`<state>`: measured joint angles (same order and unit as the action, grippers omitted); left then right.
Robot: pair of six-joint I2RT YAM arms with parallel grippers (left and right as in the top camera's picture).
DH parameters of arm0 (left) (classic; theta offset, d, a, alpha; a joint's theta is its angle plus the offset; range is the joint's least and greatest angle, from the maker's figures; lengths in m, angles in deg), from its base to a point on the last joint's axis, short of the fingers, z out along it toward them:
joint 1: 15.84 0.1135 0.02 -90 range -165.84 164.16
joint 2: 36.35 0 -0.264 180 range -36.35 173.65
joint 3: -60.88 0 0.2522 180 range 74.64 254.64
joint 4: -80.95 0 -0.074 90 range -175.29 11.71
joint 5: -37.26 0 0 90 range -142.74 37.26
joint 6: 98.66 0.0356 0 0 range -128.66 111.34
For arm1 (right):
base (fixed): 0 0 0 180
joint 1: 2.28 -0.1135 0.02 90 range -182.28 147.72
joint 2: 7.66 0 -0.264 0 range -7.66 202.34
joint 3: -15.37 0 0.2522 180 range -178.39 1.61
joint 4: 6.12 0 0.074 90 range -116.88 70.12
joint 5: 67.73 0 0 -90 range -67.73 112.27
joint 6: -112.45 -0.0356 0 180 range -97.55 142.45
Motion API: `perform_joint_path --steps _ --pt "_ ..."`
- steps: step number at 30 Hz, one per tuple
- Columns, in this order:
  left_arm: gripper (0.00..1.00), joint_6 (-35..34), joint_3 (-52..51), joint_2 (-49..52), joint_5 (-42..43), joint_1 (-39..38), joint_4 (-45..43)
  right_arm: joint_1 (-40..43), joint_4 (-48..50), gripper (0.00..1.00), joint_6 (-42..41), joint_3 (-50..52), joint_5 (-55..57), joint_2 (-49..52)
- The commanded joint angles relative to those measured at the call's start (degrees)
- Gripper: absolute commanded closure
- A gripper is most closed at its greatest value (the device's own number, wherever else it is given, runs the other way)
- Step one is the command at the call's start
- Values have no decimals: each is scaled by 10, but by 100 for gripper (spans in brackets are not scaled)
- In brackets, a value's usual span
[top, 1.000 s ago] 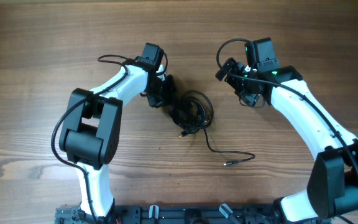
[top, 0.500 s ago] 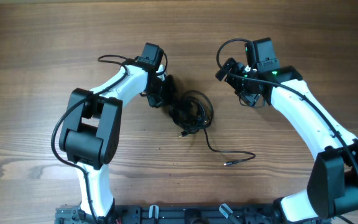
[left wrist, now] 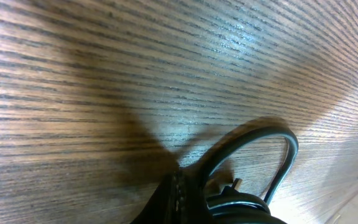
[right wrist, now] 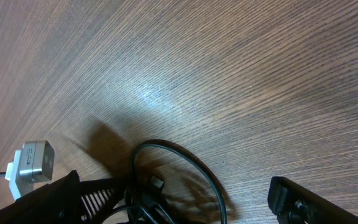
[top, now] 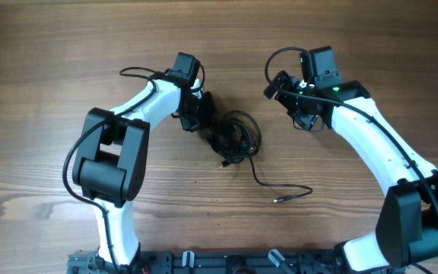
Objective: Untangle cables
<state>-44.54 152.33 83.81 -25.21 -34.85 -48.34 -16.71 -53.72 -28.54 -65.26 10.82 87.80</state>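
Frustratingly, left pincer (top: 204, 122) sits closed beside the cables (top: 234, 137), any grip hidden; right pincer (top: 293, 105) gapes wide.

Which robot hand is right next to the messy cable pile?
The left hand, shut and touching the left edge of the cables. The right hand is open and apart from them.
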Motion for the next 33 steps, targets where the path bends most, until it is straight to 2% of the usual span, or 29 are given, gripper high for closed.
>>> perform_joint_path --steps 1,11,13,15,19,23,25,27,30,33 --pt "94 7 -5 21 -5 4 1 2 2 0 -6 -1 13 -2" --pt "94 7 -5 21 21 43 5 2 2 0 -6 -1 13 -2" --pt "96 16 -5 21 51 47 5 2 12 0 -36 -1 13 -2" --pt "96 78 -5 21 131 56 -3 1 17 0 -112 -1 -4 -2" --pt "96 164 -5 18 226 79 -12 2 -3 0 -104 -1 -25 -2" --pt "96 167 -5 17 242 110 -4 2 3 0 39 -1 -107 -2" --pt "96 203 -5 17 281 122 -1 1 -12 0 106 -1 -122 -2" --pt "96 223 -5 17 316 127 -1 2 -43 0 112 -1 -94 -2" --pt "93 222 -5 17 316 126 -2 2 -63 0 125 -1 -63 -2" --pt "89 222 -5 17 313 126 -1 2 -51 0 134 -2 -133 -2"
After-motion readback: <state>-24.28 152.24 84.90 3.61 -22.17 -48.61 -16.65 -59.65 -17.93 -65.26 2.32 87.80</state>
